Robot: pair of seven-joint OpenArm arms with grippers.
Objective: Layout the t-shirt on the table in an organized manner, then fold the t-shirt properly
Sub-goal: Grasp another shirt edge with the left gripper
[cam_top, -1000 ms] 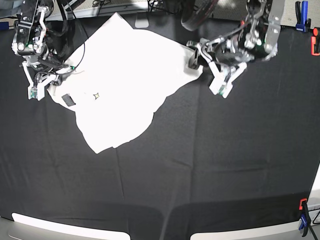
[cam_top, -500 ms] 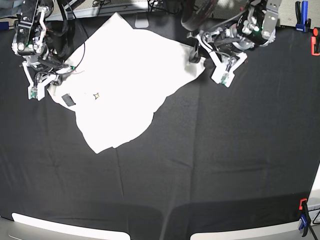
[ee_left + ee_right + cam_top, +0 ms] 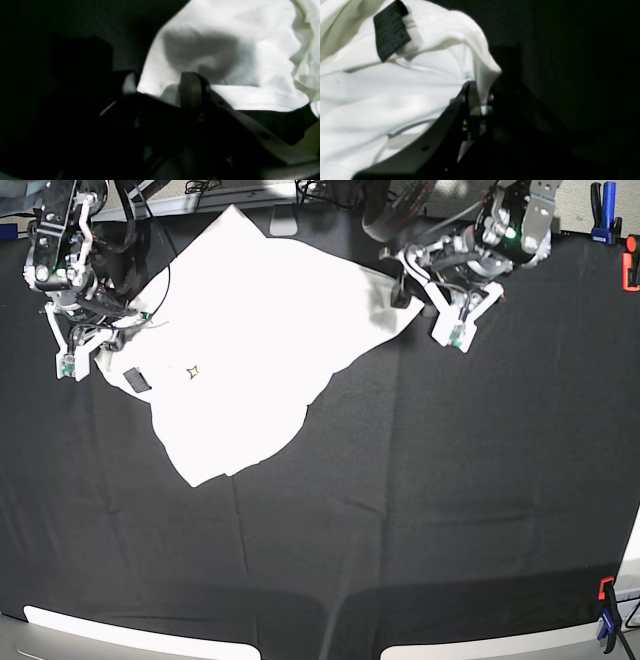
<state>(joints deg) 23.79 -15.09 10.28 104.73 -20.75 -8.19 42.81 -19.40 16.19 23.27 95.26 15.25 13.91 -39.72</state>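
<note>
The white t-shirt (image 3: 250, 330) lies with its small star print up at the back left of the black-clothed table (image 3: 420, 500), with its dark label (image 3: 137, 379) near the left edge. My right gripper (image 3: 88, 348) is shut on the shirt's left edge; the right wrist view shows the cloth (image 3: 395, 95) pinched in the gripper (image 3: 480, 100), just past the label (image 3: 391, 30). My left gripper (image 3: 425, 315) is open at the shirt's right corner. In the left wrist view the gripper (image 3: 160, 85) straddles the cloth edge (image 3: 225, 62).
Blue (image 3: 605, 210) and orange (image 3: 630, 270) clamps sit at the back right edge, and another clamp (image 3: 607, 610) at the front right. Cables and grey gear lie behind the table's back edge (image 3: 285, 225).
My left arm has moved back and a little right along the shirt's right corner, and the corner has shifted slightly with it. The right arm has held still.
</note>
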